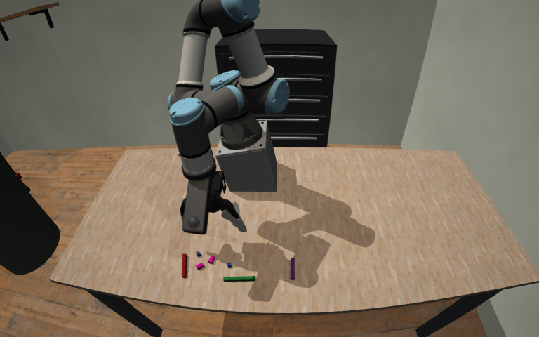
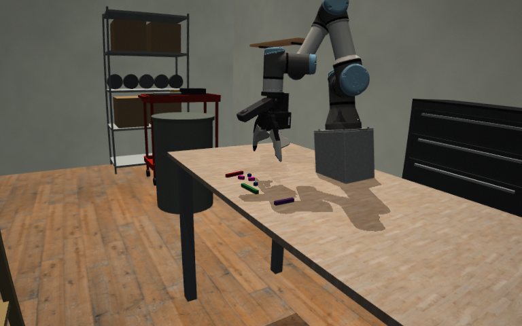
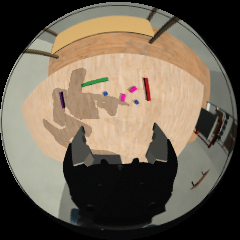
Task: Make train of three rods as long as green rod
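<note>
So right now the tool (image 2: pixel 266 150) is hanging above the counter (image 1: pixel 397 206) with its jaws spread wide and nothing between them. All the rods sit in a loose cluster near the counter's front edge, ahead of the tool and well below it. The green rod (image 1: pixel 238 278) lies flat, nearest that edge, with its long axis along the edge. The purple rod (image 1: pixel 292 268) is off to one side in the arm's shadow, well apart from the rest and lying crosswise to the green one. The red rod (image 1: pixel 184 265) is on the other side, also crosswise. Between them are two magenta rods (image 1: pixel 211 259) (image 1: pixel 199 266) and two blue rods (image 1: pixel 198 253) (image 1: pixel 229 265), scattered and not touching. For an 8 out of three rods, my guess is purple plus the two blues. From the wrist view the small pieces are almost straight ahead of the tool, so I'd say the key thing is reaching forward and down, then turning the jaws across whichever rod's long axis it goes for.
</note>
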